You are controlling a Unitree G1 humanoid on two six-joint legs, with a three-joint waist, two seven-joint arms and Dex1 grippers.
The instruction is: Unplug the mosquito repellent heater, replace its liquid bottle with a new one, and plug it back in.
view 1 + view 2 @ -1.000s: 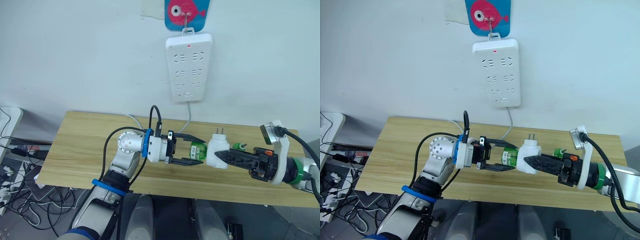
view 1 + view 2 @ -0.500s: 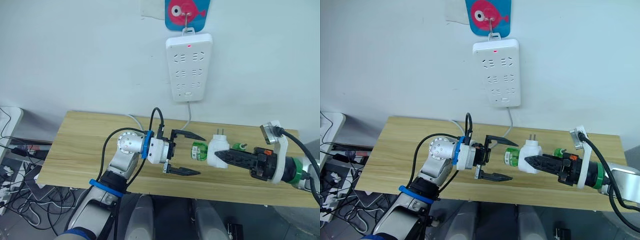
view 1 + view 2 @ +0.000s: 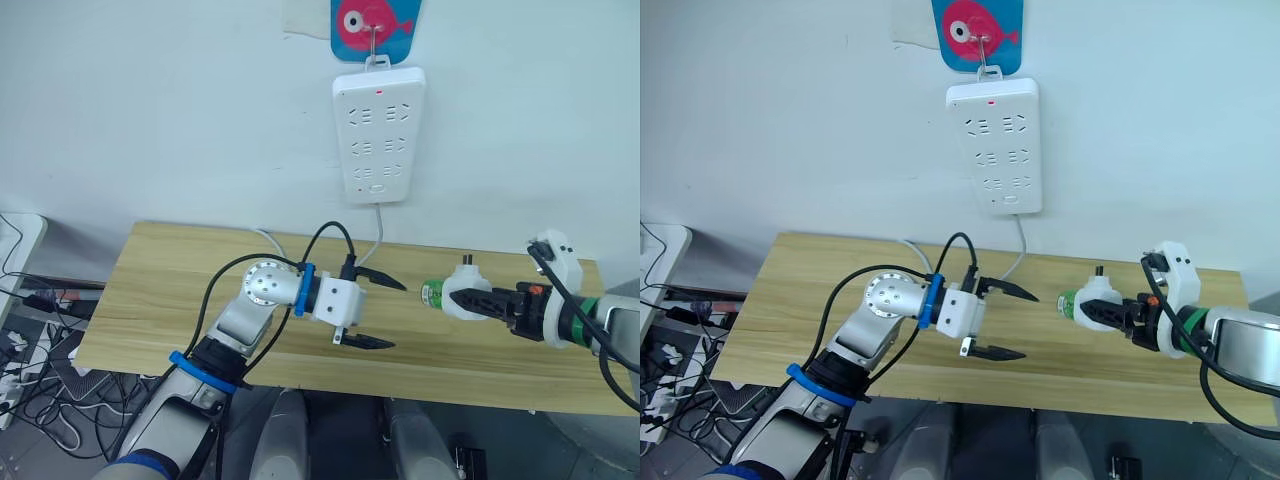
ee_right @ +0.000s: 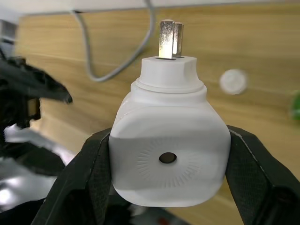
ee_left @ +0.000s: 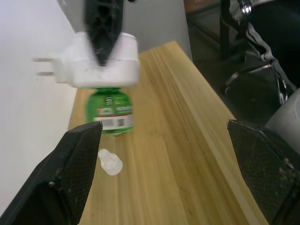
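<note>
Mosquito repellent heater [image 3: 463,296] is seen held above the right part of the tabletop [image 3: 150,290], clamped between the two black fingers of the right gripper [image 3: 470,300]. A green liquid bottle [image 3: 432,292] is seen fitted to it, pointing toward the left gripper [image 3: 382,312]; much of the bottle is hidden behind the heater's white body in the right wrist view, where the two metal prongs [image 4: 167,39] are seen pointing toward the wall. The left gripper is held wide apart and empty over the middle of the tabletop, well apart from the bottle. A small white cap [image 5: 110,161] is seen lying on the wood beneath the heater; its exact shape is hard to make out. A white power strip [image 3: 378,135] is hung on the wall behind, its cable [image 3: 376,240] led down to the tabletop.
</note>
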